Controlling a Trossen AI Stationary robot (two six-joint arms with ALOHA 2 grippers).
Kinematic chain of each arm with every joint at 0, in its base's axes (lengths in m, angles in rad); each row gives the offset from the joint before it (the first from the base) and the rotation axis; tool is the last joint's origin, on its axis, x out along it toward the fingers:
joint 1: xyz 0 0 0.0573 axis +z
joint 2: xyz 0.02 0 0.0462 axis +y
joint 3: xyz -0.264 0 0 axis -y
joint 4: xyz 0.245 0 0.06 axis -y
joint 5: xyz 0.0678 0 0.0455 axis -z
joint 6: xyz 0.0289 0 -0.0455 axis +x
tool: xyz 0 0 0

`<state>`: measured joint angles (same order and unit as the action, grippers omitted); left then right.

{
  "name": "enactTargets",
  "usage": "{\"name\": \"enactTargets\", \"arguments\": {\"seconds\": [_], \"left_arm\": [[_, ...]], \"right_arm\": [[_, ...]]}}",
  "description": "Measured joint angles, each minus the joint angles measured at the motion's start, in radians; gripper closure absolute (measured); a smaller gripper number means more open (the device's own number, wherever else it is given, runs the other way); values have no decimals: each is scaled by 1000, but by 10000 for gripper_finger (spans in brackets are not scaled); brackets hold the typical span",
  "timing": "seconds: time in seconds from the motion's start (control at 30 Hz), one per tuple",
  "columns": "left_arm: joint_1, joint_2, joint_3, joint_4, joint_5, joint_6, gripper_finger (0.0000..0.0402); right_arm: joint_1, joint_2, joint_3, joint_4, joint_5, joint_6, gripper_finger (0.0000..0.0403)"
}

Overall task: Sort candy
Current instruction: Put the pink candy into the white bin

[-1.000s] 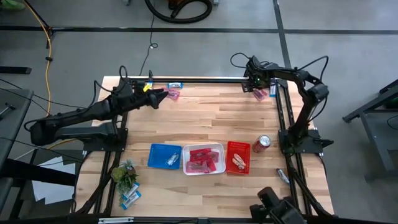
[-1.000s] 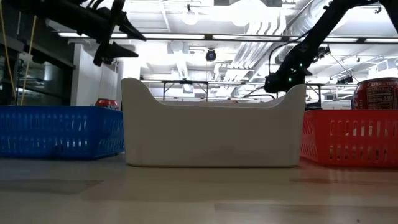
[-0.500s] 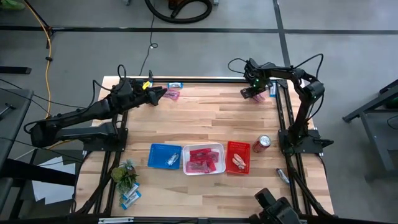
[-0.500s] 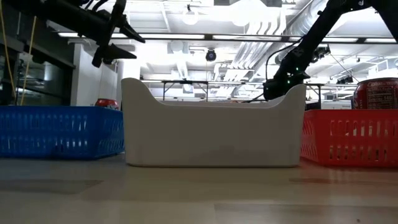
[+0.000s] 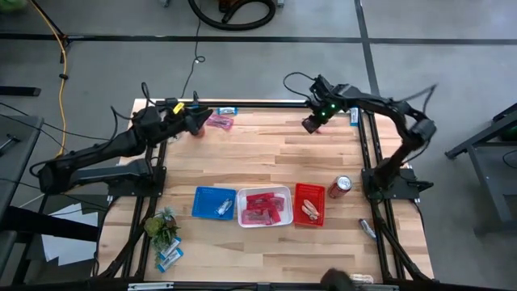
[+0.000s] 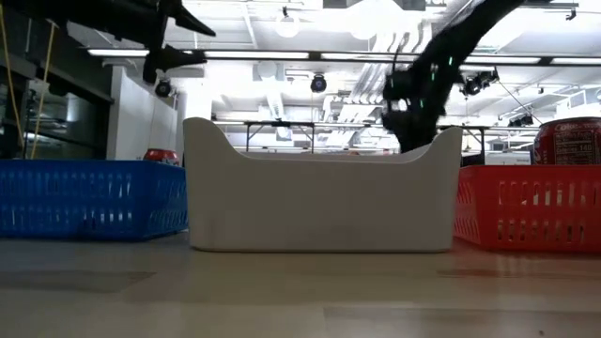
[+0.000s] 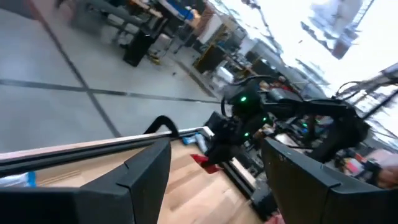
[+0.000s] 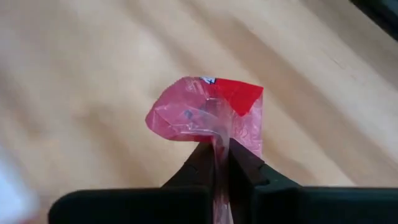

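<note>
From my station, the thing that matters is where the white tray point(image 5: 264, 207) lies from my right hand point(image 5: 310, 125): the hand hangs over the far part of the counter point(image 5: 266, 153), and the tray, already holding pink packets, sits well apart toward the near edge, between the blue tray point(image 5: 214, 202) and the red tray point(image 5: 308, 204), slightly to the left of the hand in the overhead picture. The right arm is plainly the one for this carry. Its fingers are pressed together on a pink candy packet point(image 8: 208, 115), pinching it by one crumpled edge so the rest of the wrapper stands out beyond the tips, clear of the wood below; I judge the grip thin, so a fast swing might shake it loose. My left hand point(image 5: 196, 121) hovers near the far-left corner with its fingers spread and nothing between them, just beside the pink candies point(image 5: 220, 121) and a blue-and-white bar point(image 5: 228, 111) lying there. A red soda can point(image 5: 341, 187) stands just beside the red tray.
</note>
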<state>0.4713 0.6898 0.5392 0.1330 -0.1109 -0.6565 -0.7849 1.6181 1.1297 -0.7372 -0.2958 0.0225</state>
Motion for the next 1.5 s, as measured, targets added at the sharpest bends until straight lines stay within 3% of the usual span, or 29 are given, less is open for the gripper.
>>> {"name": "enactTargets", "arguments": {"seconds": [0.2, 0.4, 0.57, 0.7, 0.87, 0.97, 1.23, 1.5], "left_arm": [[-5, -13, 0, -1, 138, 31, 163], [-117, 25, 0, 1, 304, 63, 163], [-318, 70, -1, 51, 297, 93, 163], [-496, 131, -1, 207, 205, 144, 163], [-663, 255, -1, 401, 30, 301, 163], [-714, 347, 11, 507, -14, 366, 163], [-743, 568, 167, 560, 11, 381, 163], [-743, 658, 255, 561, 15, 409, 163]], "right_arm": [[253, -153, 0, 128, -96, 136, 398], [588, -183, 0, 427, -2, 301, 400], [805, -183, 0, 706, 180, 335, 400], [919, -183, 0, 904, 264, 355, 400], [1005, -178, 0, 1028, 325, 279, 400], [1019, -178, 1, 1066, 341, 257, 400], [1023, -177, 2, 1116, 326, 204, 400], [1023, -177, 2, 1118, 260, 204, 400]]}}
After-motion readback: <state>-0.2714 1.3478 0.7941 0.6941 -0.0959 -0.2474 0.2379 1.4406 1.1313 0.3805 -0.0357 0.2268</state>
